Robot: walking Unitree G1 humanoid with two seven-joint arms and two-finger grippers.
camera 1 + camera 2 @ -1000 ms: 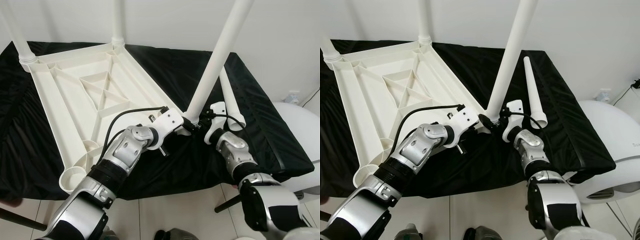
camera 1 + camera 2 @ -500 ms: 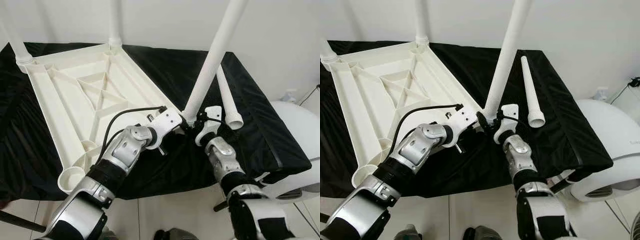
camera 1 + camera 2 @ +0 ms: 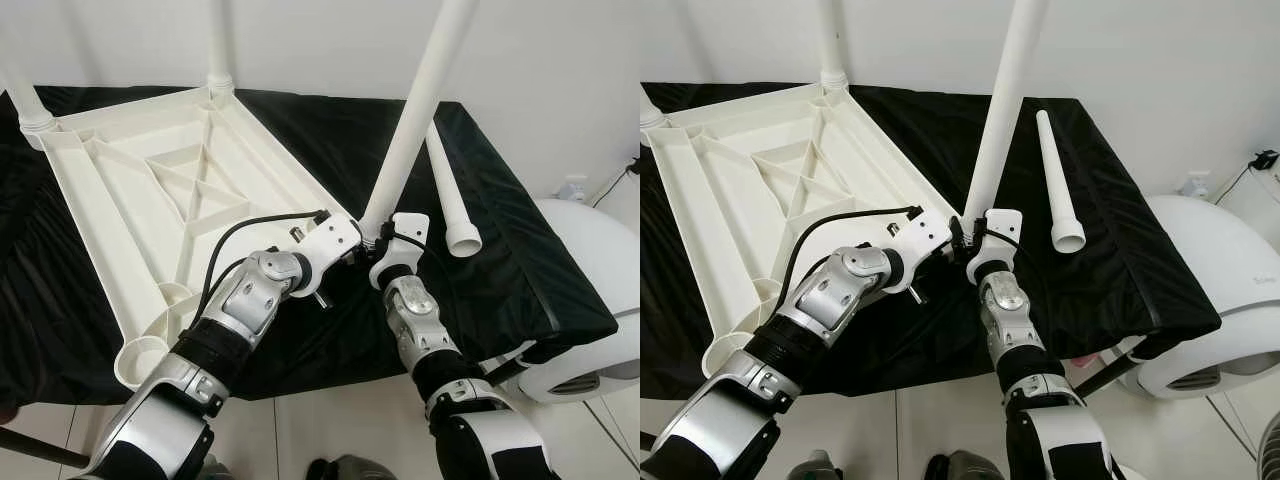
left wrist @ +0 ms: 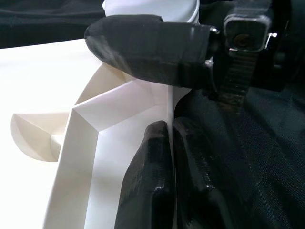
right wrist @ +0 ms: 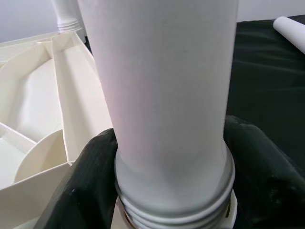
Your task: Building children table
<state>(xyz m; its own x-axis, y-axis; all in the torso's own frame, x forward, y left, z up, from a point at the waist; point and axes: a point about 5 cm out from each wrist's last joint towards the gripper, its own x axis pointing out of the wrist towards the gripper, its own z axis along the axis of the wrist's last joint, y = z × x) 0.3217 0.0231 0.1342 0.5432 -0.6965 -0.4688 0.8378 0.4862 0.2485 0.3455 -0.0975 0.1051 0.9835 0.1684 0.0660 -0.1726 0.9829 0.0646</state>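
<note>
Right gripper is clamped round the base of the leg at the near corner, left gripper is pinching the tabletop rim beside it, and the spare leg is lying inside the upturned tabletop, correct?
Not quite: the spare leg lies on the black cloth, outside the upturned tabletop, as the right eye view shows. The rest holds: the right gripper clamps the base of the leg, and the left gripper pinches the rim.

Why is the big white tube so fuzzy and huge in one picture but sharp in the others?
Right wrist view: the table leg sits very near the lens, soft, threads sharper. Eye views: leg, tabletop crisp, evenly lit. Left wrist view: finger blurry.
</note>
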